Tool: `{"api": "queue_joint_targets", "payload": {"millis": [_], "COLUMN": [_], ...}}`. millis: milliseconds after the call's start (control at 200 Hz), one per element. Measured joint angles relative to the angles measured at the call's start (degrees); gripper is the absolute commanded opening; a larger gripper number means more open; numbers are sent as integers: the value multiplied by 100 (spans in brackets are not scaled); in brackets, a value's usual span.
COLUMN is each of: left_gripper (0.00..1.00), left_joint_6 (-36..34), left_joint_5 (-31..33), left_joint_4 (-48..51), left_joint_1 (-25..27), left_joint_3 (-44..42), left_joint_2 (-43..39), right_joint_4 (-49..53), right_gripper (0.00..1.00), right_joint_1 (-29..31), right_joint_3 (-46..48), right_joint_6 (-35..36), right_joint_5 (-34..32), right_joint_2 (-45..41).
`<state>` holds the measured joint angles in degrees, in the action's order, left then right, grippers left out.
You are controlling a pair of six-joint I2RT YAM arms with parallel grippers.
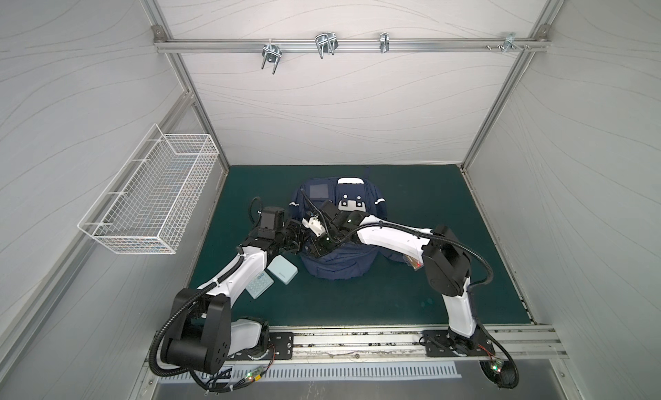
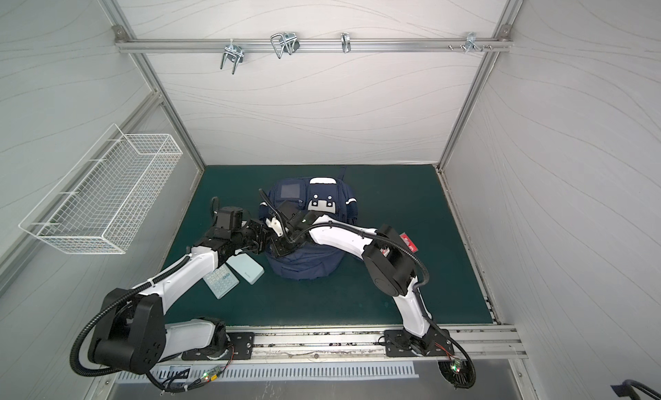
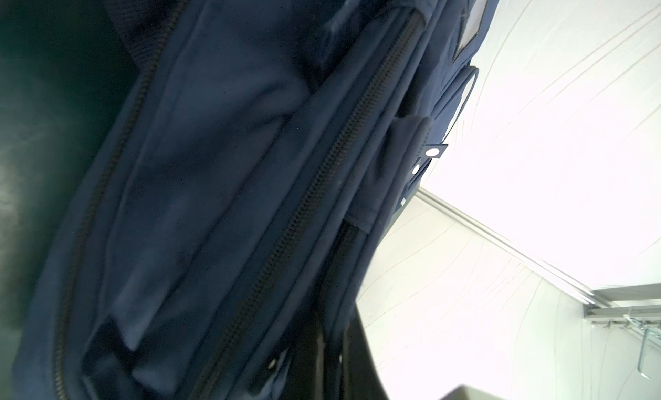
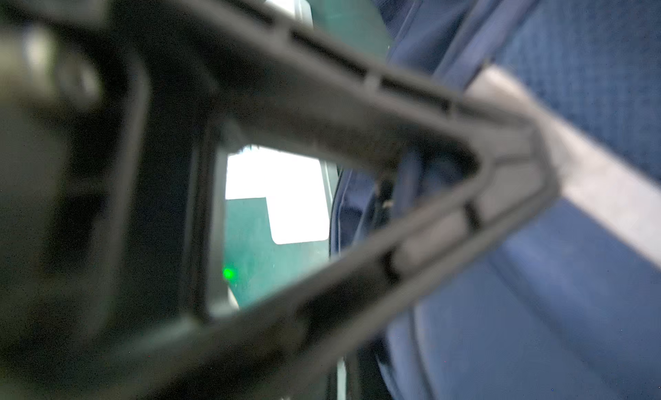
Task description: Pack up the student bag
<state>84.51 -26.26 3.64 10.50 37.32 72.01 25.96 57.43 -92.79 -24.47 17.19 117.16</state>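
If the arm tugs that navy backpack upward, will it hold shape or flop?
Likely floppy: the backpack shows creased, folded fabric beside its zipper. Probably sags rather than tips, since it sits broad on the mat.

White panel walls, aluminium rail, hooks, wire basket, green mat.

Navy student bag with white dotted patch; green mat; pale blue calculator.
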Motion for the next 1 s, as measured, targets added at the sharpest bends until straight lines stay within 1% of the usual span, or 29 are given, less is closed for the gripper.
{"api": "queue_joint_targets", "payload": {"millis": [165,295,330,380,405,455,530,555,630,660,700,800,881,901,931,941,951,1001], "left_gripper": [0,0,0,0,0,0,0,0,23,32,40,56,62,71,76,78,79,81], "left_joint_6": [107,96,66,-33,-72,-286,-614,-734,-1082,-1237,-1386,-1878,-2317,-2435,-2586,-2603,-2649,-2859], "left_joint_5": [214,208,175,96,52,-37,-195,-229,-330,-376,-435,-396,-140,-50,83,129,203,461], "left_joint_4": [-74,-92,-52,24,90,315,756,911,1351,1521,1725,2365,2907,3049,3235,3300,3386,3731], "left_joint_1": [81,81,76,59,46,-9,-37,-39,-44,-46,-59,-94,-138,-160,-199,-214,-238,-387], "left_joint_3": [-164,-127,-68,63,142,341,686,800,1134,1287,1469,1934,2277,2343,2404,2415,2428,2433], "left_joint_2": [-57,-15,42,168,243,426,662,706,802,839,868,876,828,798,730,702,669,490], "right_joint_4": [-496,-448,-402,-365,-389,-358,-402,-402,-334,-289,-205,-37,33,61,114,133,149,247], "right_gripper": [0,0,11,34,43,55,62,67,79,81,82,86,88,89,93,97,99,99], "right_joint_1": [-42,-72,-72,-76,-79,-74,-42,-26,39,74,116,337,560,616,704,728,758,890], "right_joint_3": [280,155,92,61,59,111,369,472,844,970,1139,1346,1329,1309,1266,1246,1228,1108], "right_joint_6": [-286,-387,-400,-415,-400,-345,-302,-284,-177,-122,-26,195,315,345,387,407,409,529], "right_joint_5": [221,304,273,210,192,125,-92,-201,-562,-680,-846,-1040,-1165,-1196,-1248,-1276,-1287,-1381], "right_joint_2": [-9,9,15,15,11,-50,-304,-426,-907,-1095,-1362,-1788,-1829,-1805,-1759,-1740,-1714,-1591]}}
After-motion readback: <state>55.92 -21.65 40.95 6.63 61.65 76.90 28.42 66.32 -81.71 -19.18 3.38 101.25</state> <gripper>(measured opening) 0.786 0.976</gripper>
